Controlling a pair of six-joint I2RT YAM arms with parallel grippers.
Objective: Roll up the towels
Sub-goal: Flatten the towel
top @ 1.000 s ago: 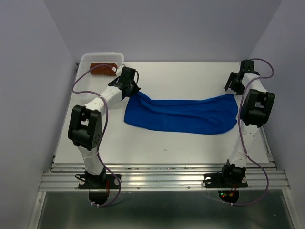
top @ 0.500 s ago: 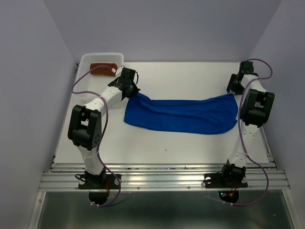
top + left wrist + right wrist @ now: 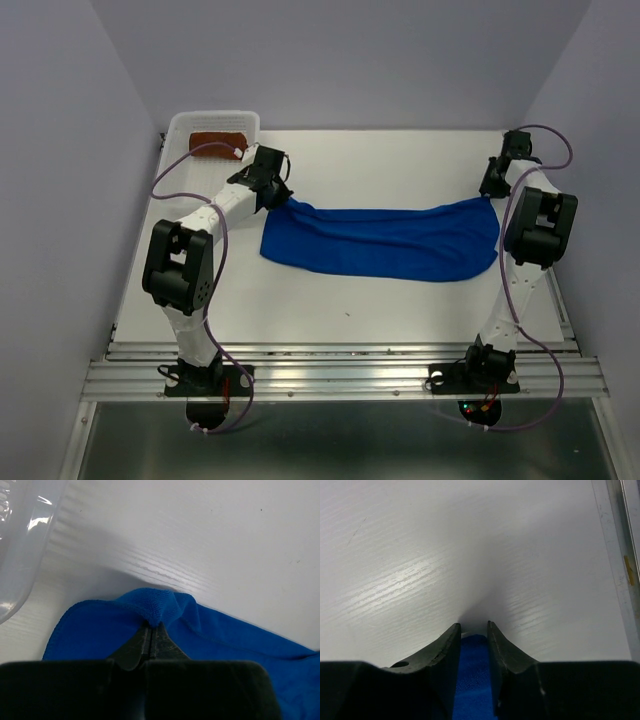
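The blue towel [image 3: 385,240] lies spread flat across the middle of the table. My left gripper [image 3: 283,197] is shut on its far left corner, which bunches up ahead of the fingertips [image 3: 151,625] in the left wrist view. My right gripper [image 3: 490,190] is down at the towel's far right corner. Its jaws stand a little apart, with a strip of the blue towel [image 3: 472,680] lying in the gap between them [image 3: 473,626]. The rust-brown towel [image 3: 217,141] lies in the white basket at the far left.
The white perforated basket [image 3: 215,117] stands at the table's far left corner, and its wall [image 3: 20,540] shows at the left of the left wrist view. The table's right edge rail [image 3: 615,555] runs close to my right gripper. Grey walls close in the back and sides.
My right gripper's jaws have narrowed around the blue towel's right corner and the wrist has come slightly forward. The left gripper stays shut on the left corner.
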